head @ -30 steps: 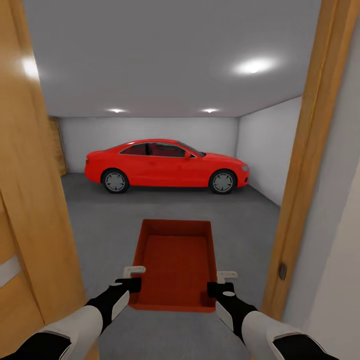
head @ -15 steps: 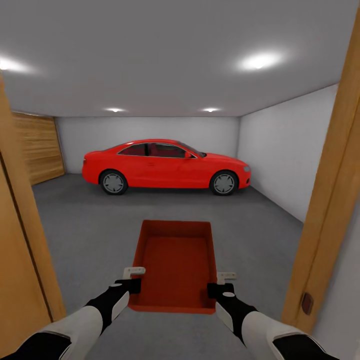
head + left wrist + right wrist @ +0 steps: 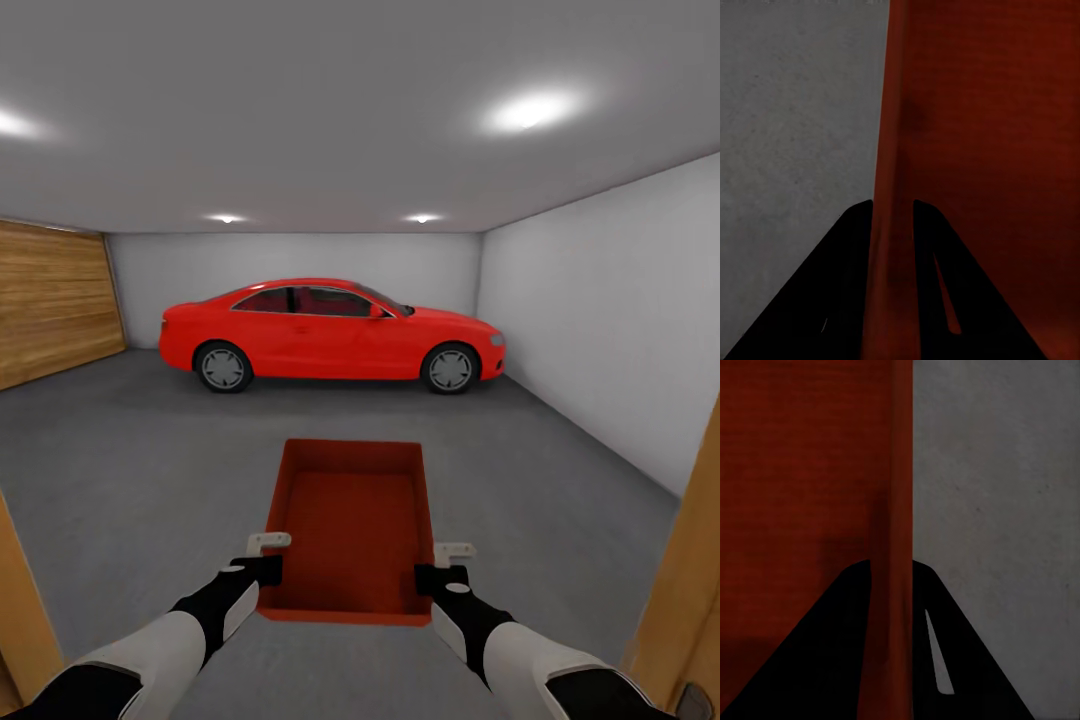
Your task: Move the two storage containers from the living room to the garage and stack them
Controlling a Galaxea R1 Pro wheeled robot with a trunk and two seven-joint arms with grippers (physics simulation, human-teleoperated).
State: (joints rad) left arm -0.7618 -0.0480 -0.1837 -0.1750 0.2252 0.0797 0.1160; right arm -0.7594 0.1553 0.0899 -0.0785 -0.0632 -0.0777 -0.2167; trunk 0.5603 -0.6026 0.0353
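Tools astride lengthwise storage container, toward car.

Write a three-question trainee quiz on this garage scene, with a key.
1. True or false: the storage container rests on the floor.
2. Each gripper, left gripper and right gripper, clamps which part of it? A) a side wall B) the base C) nothing
3. Fill in: beyond the container stands a red ____.

Key: 1. False, both grippers hold it up above the floor. 2. A. 3. car.
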